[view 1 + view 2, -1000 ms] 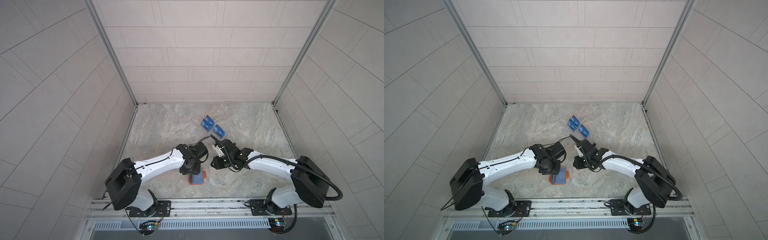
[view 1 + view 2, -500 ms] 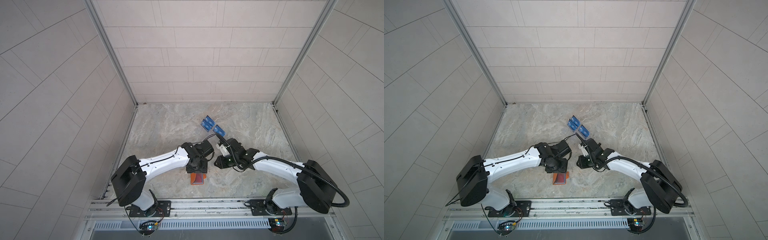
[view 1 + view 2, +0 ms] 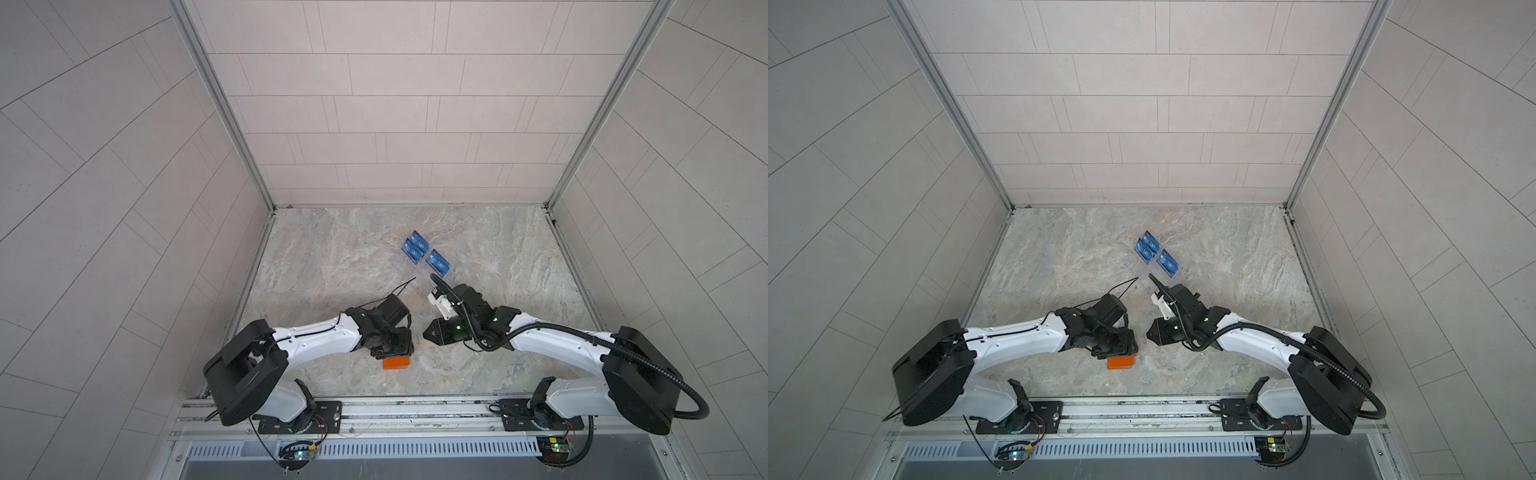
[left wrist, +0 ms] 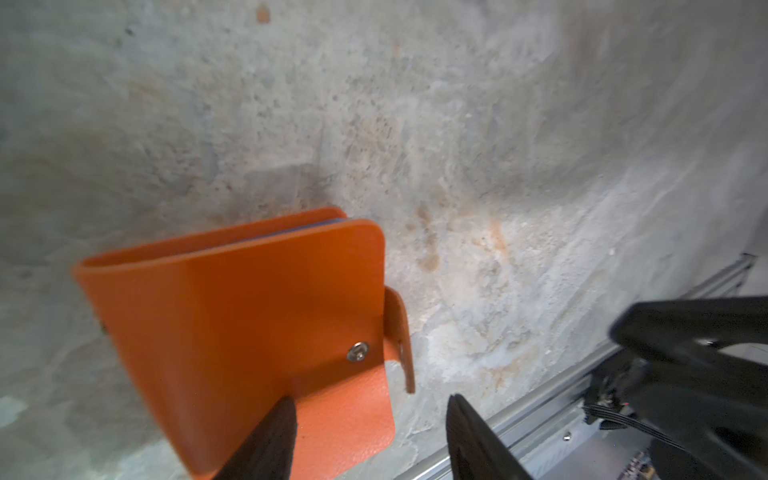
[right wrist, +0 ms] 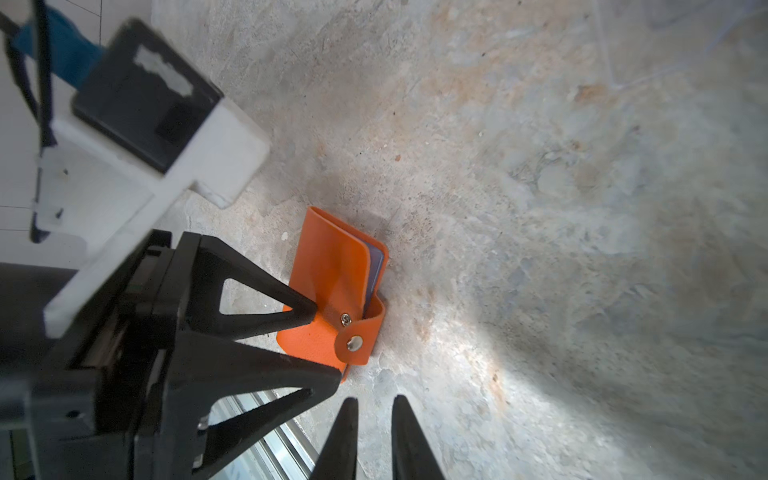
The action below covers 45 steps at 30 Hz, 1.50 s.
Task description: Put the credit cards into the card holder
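One orange leather-like card holder (image 3: 396, 363) lies at 6 o'clock on the marbled grey tabletop (image 3: 332, 257), close to the front rail. Its covers are folded together and its snap tab (image 5: 354, 343) is unfastened. A bluish-grey layer shows between the covers in the right wrist view, though it cannot be told whether that is a card.

Two grippers work here. The left gripper (image 4: 370, 440) hangs at the holder's 12 o'clock edge with its jaws moderately apart. One fingertip (image 5: 305, 312) touches the top cover beside the snap stud, and the holder is not clamped. The right gripper (image 5: 374, 440) sits at 2 o'clock from the holder, clear of it, its jaws narrowed to a slit with nothing between them.

Farther back, at 1 o'clock from the holder, three blue VIP credit cards (image 3: 419, 242) stand grouped on a barely visible clear acrylic stand (image 3: 401, 266).
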Tool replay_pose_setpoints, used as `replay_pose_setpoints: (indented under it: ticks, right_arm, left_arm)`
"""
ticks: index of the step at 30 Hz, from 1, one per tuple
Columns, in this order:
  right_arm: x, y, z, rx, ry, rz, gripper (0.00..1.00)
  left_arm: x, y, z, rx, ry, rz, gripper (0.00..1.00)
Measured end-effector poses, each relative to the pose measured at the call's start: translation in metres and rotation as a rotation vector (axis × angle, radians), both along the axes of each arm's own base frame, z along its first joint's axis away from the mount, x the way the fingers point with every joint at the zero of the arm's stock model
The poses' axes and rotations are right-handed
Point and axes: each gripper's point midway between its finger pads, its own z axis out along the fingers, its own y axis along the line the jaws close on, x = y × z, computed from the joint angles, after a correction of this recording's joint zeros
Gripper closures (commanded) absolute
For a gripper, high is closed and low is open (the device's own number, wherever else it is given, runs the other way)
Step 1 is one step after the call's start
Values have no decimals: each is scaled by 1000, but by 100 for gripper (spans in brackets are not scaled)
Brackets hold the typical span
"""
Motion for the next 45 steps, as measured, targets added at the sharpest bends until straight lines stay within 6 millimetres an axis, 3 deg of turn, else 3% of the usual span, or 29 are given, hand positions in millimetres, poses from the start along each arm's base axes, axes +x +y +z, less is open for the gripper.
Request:
replay_pose_setpoints:
  ticks: [6,18,27,34,40,45]
  right_arm:
    - [8,21,-5,55,33,1,86]
    - [26,66,-13,102,102,61,89]
    - [15,57,-49,-11,198,79,93]
    - [17,56,-50,-30,184,84,93]
    - [16,56,-50,-40,173,91,93]
    - [16,56,-50,-51,169,93,93]
  left_arm:
    - [1,0,1,-102,-31,12,41]
    - [-1,0,0,-138,-69,-28,45]
    - [-2,1,0,-136,-80,-46,46]
    - [-5,10,14,-129,-114,-52,43]
    - [11,29,39,-126,-197,29,52]
    - [14,44,17,-7,-158,48,59]
